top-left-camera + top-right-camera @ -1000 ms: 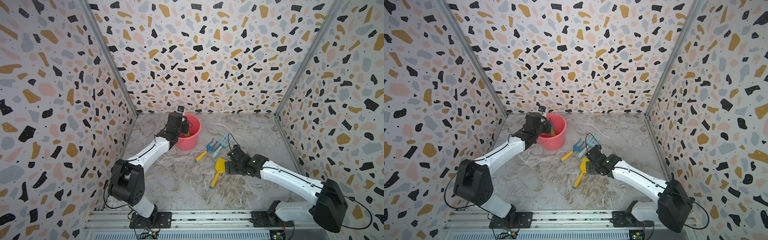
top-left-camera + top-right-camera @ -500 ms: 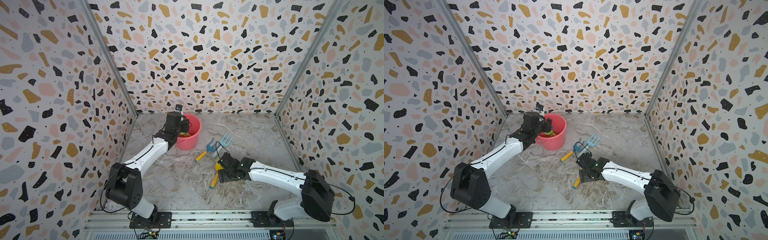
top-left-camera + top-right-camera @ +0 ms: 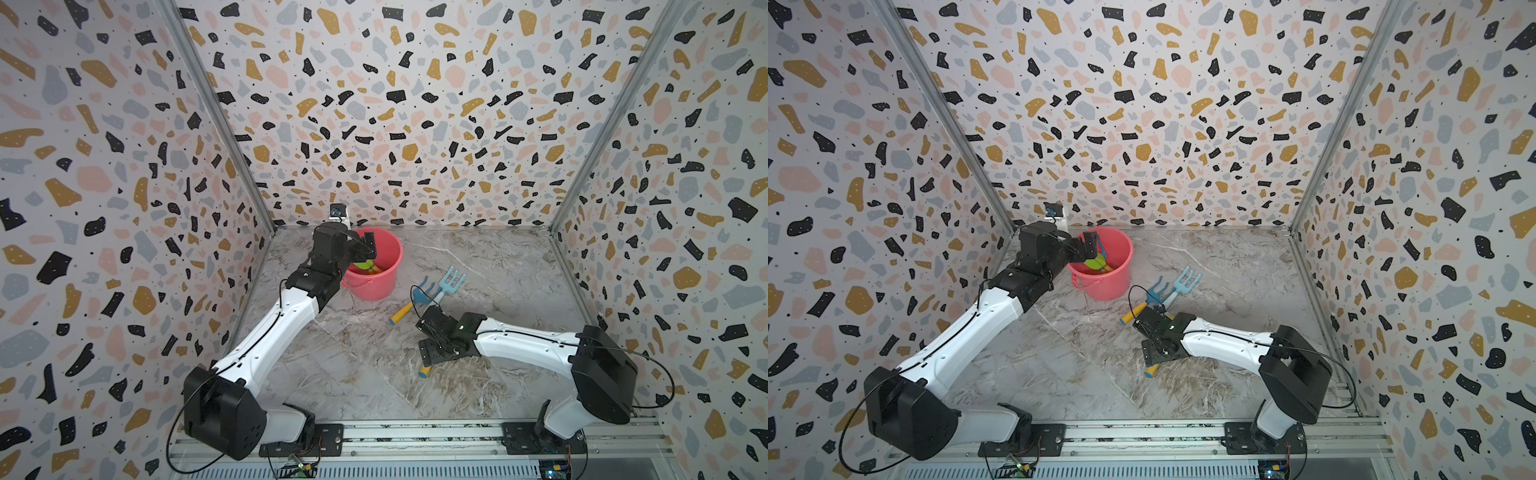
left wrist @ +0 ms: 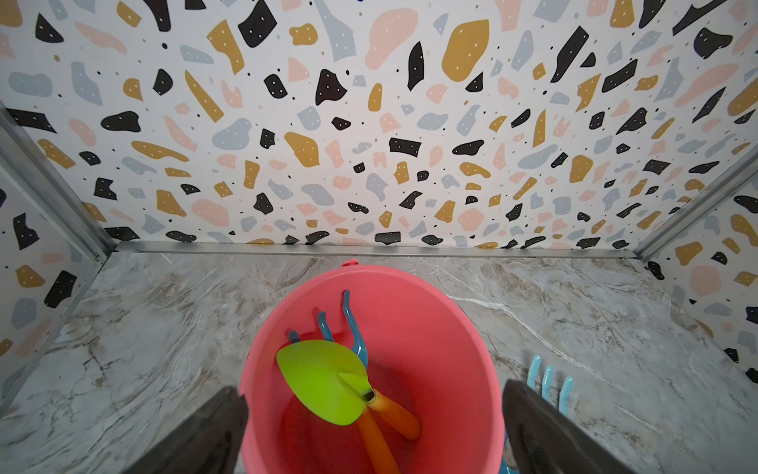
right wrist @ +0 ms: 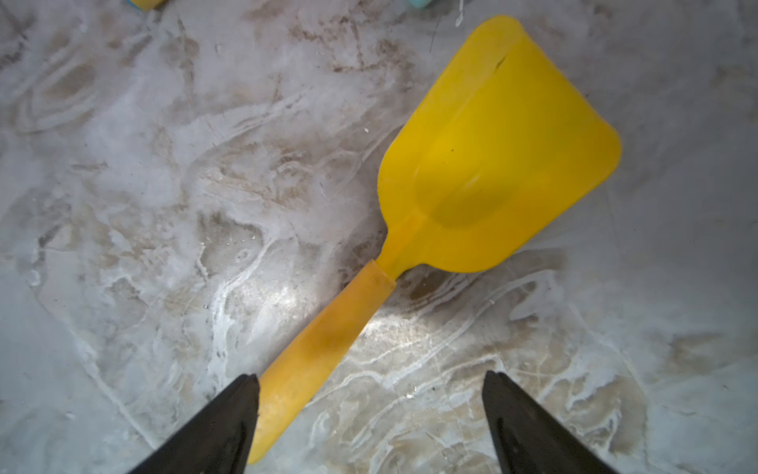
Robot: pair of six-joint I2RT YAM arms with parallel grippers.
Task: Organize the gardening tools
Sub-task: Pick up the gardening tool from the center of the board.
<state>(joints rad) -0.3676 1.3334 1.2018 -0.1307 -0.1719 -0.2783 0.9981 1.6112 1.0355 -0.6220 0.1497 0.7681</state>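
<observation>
Right gripper [image 5: 369,375] hovering over the yellow shovel [image 5: 492,164] on the worktop [image 5: 164,205], fingers [image 5: 221,422] standing apart; handle slanting from lower left to blade at upper right, hugging the lower-left finger, off-centre.

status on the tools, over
Left gripper open over pink bucket, green spade inside. Right gripper open over yellow shovel handle, not gripped. Nothing in the way.

The bucket [image 4: 430,312] is pink, the spade [image 4: 324,379] green, the shovel [image 5: 492,164] yellow, the floor [image 5: 164,205] marbled.
</observation>
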